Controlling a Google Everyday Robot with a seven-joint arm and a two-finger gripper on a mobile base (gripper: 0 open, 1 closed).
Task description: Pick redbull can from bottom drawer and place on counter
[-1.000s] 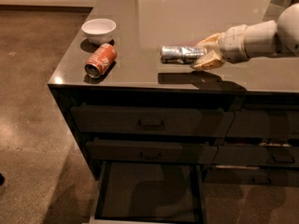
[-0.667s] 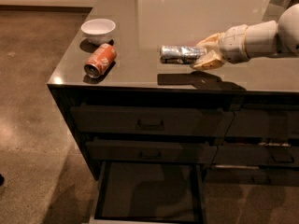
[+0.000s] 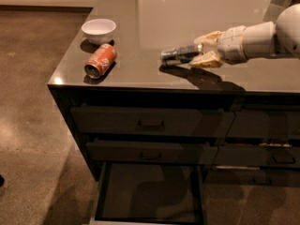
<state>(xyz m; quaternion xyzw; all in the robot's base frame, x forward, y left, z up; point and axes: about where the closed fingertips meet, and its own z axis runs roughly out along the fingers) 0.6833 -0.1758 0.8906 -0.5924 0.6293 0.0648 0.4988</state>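
Note:
The redbull can (image 3: 179,54), slim and silvery-grey, is let go on its side just above the counter (image 3: 187,13). My gripper (image 3: 202,52) reaches in from the right and is opening at the can's right end, with cream fingers (image 3: 205,60) above and below it. The can's shadow falls on the counter just under it. The bottom drawer (image 3: 150,191) stands pulled open below, with a flat dark floor and nothing visible in it.
An orange soda can (image 3: 100,61) lies on its side near the counter's front left corner. A white bowl (image 3: 99,29) sits behind it. Two shut handled drawers (image 3: 150,123) sit above the open one. Brown floor lies to the left.

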